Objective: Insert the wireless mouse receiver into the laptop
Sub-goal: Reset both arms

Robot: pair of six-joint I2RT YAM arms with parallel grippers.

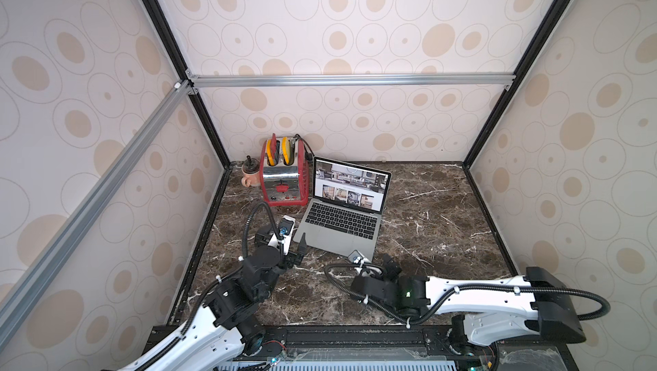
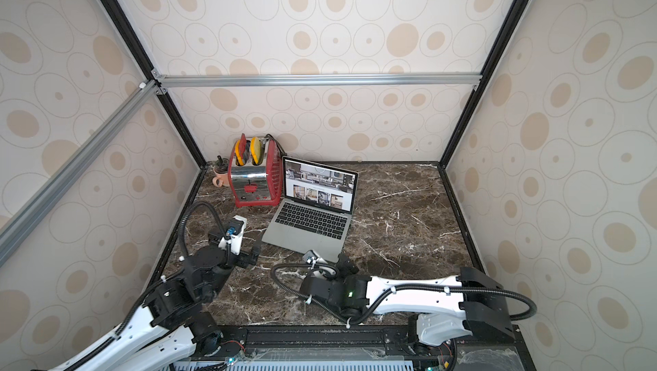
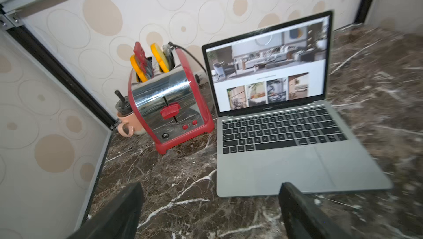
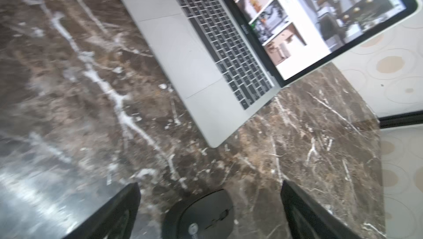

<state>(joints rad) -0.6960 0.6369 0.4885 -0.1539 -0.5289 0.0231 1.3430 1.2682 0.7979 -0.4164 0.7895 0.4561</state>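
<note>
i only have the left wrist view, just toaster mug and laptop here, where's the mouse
Observer: A black mouse lies on the marble table between the open fingers of the right gripper. Only the right wrist view shows it.
Operator: where's that arm relative to the laptop
Observer: In both top views it sits just off the laptop, at the near corner on the robot's right.
Operator: any receiver in sight
Observer: No. No view shows a receiver, whether in the jaws or on the table.
</note>
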